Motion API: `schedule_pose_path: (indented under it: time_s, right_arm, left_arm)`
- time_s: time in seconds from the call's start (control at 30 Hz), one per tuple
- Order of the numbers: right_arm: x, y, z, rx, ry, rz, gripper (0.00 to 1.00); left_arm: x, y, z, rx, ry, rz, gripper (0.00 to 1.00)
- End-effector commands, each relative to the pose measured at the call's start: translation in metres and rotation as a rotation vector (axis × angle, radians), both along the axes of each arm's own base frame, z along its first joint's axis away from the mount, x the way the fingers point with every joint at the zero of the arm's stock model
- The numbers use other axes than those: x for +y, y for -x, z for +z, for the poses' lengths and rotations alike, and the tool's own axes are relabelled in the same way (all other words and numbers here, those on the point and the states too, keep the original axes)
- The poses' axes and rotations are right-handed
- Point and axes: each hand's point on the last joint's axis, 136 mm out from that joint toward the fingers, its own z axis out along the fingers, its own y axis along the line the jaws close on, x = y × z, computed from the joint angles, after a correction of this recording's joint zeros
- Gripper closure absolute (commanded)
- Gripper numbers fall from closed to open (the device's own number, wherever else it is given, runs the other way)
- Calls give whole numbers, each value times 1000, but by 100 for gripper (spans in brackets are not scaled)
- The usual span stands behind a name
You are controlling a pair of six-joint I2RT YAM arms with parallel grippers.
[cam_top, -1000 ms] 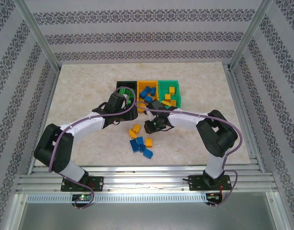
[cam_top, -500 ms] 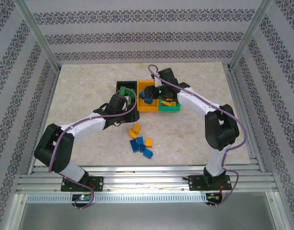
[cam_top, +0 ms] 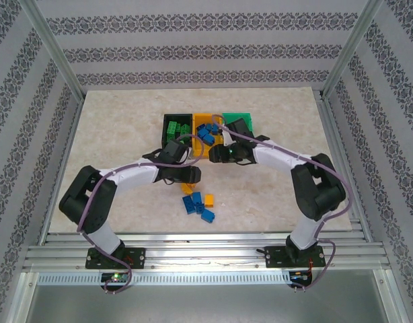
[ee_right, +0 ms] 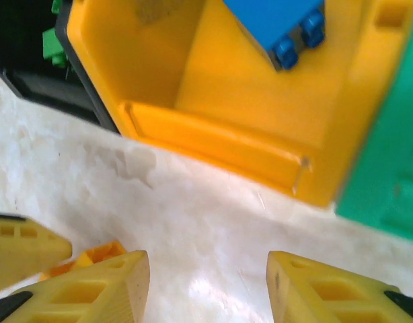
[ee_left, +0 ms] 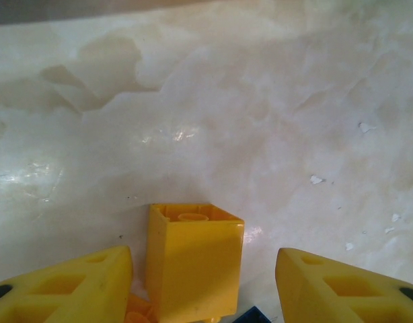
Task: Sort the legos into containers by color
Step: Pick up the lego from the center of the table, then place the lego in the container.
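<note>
While my left gripper [ee_left: 204, 257] stands part open and clasps nothing, a yellow brick [ee_left: 193, 266] sits between its fingers [ee_left: 72, 286], closer to the 9 o'clock one. At its 6 o'clock on the table [cam_top: 112, 128] lie loose blue bricks [cam_top: 192, 202]. Toward 12 o'clock, the black bin [cam_top: 179, 117] holds green bricks [cam_top: 174, 129], the orange bin [ee_right: 213, 128] blue bricks [ee_right: 277, 23], and then comes the green bin [cam_top: 237, 118]. My right gripper [ee_right: 206, 264] gapes empty at the orange bin's 6 o'clock side.

Black bin [cam_top: 177, 116], orange bin [ee_right: 227, 87], green bin [cam_top: 237, 117]; blue legos [cam_top: 194, 204], a yellow-orange lego [ee_left: 193, 262]; cream marbled table [cam_top: 119, 128].
</note>
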Motion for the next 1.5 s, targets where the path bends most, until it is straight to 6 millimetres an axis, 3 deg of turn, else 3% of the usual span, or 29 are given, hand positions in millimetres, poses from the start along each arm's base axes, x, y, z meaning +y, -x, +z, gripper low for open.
schedule_pose_path:
  time_s: [0.0, 0.27, 0.5, 0.57, 0.83, 1.17, 1.47]
  right_arm:
    - [-9, 4, 18, -81, 6, -22, 50]
    - [-29, 18, 13, -101, 50, -62, 48]
    - [-28, 17, 17, -119, 25, -74, 48]
    - [-27, 18, 19, -124, 21, -67, 48]
    - [-39, 21, 24, -156, 38, -80, 48]
    - [-85, 37, 22, -181, 59, -169, 47]
    - [-130, 57, 12, -160, 38, -288, 45]
  left_arm:
    - [-5, 1, 0, 15, -59, -76, 42]
    - [-1, 6, -7, 47, -163, -129, 45]
    - [-6, 13, -24, 97, -219, -152, 47]
    - [-8, 14, -26, 107, -224, -157, 52]
    - [-20, 3, -6, 61, -182, -142, 75]
    - [-44, -23, 27, -14, -101, -132, 76]
    - [-74, -66, 67, -108, -47, -122, 74]
